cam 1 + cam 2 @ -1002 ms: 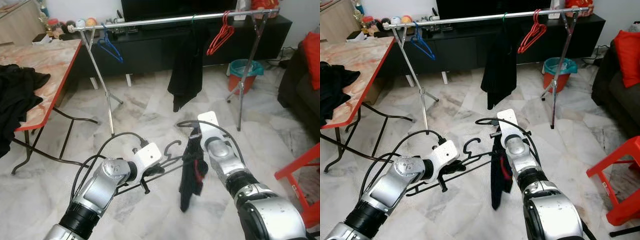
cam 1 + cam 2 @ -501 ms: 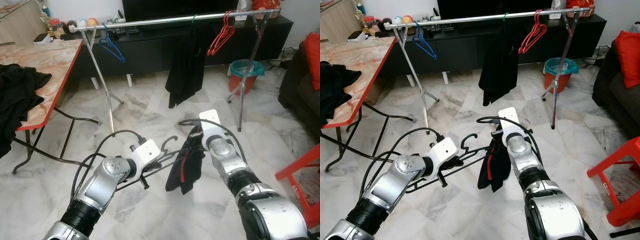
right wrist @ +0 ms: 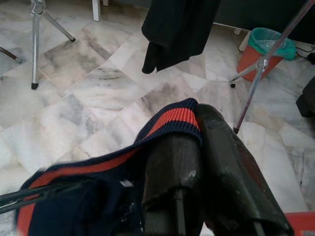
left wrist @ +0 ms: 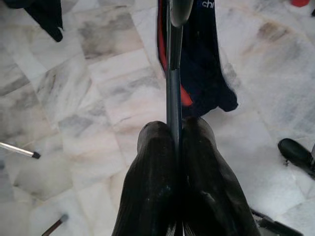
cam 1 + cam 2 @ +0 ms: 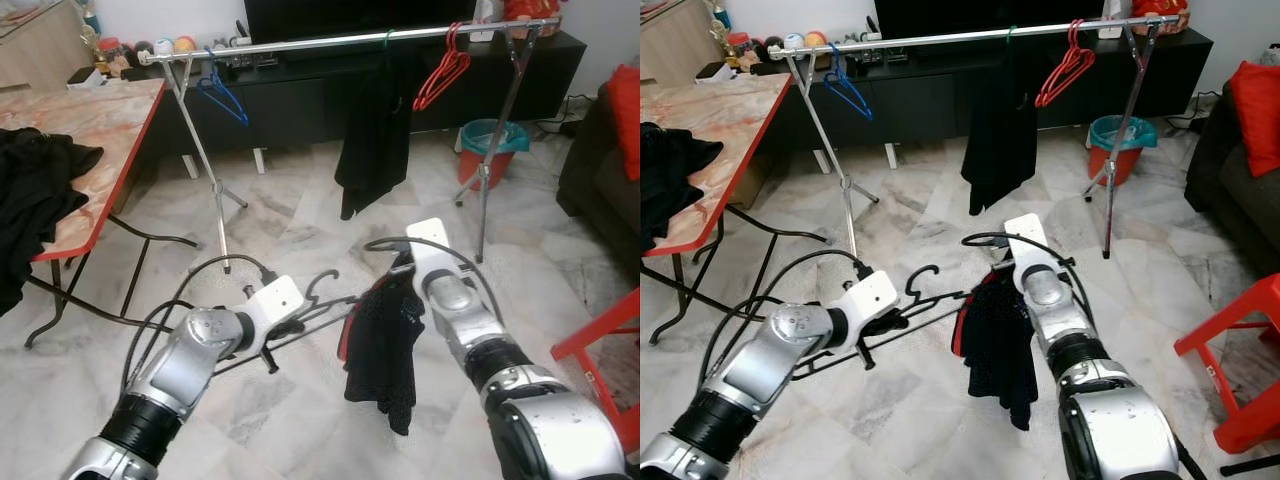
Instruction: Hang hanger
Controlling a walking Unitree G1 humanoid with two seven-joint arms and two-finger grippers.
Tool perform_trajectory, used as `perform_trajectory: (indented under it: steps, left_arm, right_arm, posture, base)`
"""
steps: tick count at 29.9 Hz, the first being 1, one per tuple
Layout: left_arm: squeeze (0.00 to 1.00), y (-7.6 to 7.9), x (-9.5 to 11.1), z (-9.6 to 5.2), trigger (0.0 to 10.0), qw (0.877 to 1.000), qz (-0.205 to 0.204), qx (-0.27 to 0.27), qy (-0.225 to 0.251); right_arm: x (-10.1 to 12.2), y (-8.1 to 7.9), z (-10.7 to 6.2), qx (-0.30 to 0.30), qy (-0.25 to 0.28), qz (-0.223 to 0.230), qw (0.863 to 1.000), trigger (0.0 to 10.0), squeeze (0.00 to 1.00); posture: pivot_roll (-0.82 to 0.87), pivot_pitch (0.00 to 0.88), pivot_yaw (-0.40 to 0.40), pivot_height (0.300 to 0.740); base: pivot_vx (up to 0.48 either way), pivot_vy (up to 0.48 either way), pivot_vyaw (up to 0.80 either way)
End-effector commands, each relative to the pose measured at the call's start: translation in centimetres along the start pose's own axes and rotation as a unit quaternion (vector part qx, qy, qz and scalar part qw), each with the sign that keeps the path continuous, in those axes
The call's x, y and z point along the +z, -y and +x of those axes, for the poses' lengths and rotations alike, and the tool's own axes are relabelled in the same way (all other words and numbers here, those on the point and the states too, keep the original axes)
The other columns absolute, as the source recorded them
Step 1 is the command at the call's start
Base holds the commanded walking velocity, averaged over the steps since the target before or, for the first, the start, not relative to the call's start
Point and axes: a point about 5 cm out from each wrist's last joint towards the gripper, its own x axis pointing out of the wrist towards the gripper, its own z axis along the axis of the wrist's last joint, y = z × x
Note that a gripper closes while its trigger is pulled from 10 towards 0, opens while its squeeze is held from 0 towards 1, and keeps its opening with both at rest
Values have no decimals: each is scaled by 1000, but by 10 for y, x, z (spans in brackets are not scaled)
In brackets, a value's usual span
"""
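Holding the black hanger (image 5: 300, 325) low in the middle of the frame, the left arm has it above the marble floor (image 5: 300, 215). The left gripper (image 4: 173, 147) has its fingers (image 4: 150, 187) pressed together on the hanger's thin bar, which runs straight out from between them toward the dark garment with red trim (image 5: 385, 350). The right gripper (image 3: 197, 142) has its fingers (image 3: 231, 167) closed tight on the red-striped collar of that garment, which droops from it in a bunch at centre right of the frame. So the hanger's long axis lies nearly level, running from lower left up toward the right gripper, with its hook (image 5: 322, 280) curling up near the left gripper, just right of it in the frame. What matters for hanging is where the silver rail (image 5: 350, 40) is: it crosses the top of the frame, well above and beyond both grippers. On it are a blue hanger (image 5: 220, 95) at upper left, a black garment (image 5: 375, 130) near the middle and a red hanger (image 5: 440, 75) toward the upper right. To my eye the open stretch between the blue hanger and the black garment lies on the left arm's side, and the left gripper sits nearer the hook, so it looks the likelier one to lift it to the rail. A table (image 5: 90, 130) with dark clothes (image 5: 30, 190) heaped on it fills the left edge.
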Motion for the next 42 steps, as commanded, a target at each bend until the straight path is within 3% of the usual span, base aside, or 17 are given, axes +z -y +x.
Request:
perform_trajectory:
  steps: [1, 5, 24, 33, 42]
  left_arm:
    - [0, -6, -3, -3, 10000, 1000, 6, 12, -6]
    - [0, -6, -1, -1, 10000, 1000, 1, 20, -2]
    - [0, 14, 9, 8, 10000, 999, -6, -36, 18]
    - [0, 3, 18, 13, 10000, 999, -12, 30, 27]
    - [0, -6, 10, 13, 10000, 997, -12, 72, -14]
  right_arm:
    - [8, 1, 1, -2, 15, 0, 1000, 10000, 0]
    - [6, 0, 0, 2, 12, -2, 1000, 10000, 0]
    - [6, -18, -1, 34, 6, 11, 999, 10000, 0]
    - [6, -27, -2, 50, 4, 15, 999, 10000, 0]
    - [5, -31, -3, 56, -3, 10, 998, 10000, 0]
  posture:
    - [53, 0, 75, 740]
    - [50, 0, 74, 740]
    - [52, 0, 75, 740]
    - [48, 0, 78, 740]
    - [44, 0, 79, 740]
  base:
    - [0, 0, 0]
    - [0, 0, 0]
    - [0, 0, 0]
    - [0, 0, 0]
    - [0, 0, 0]
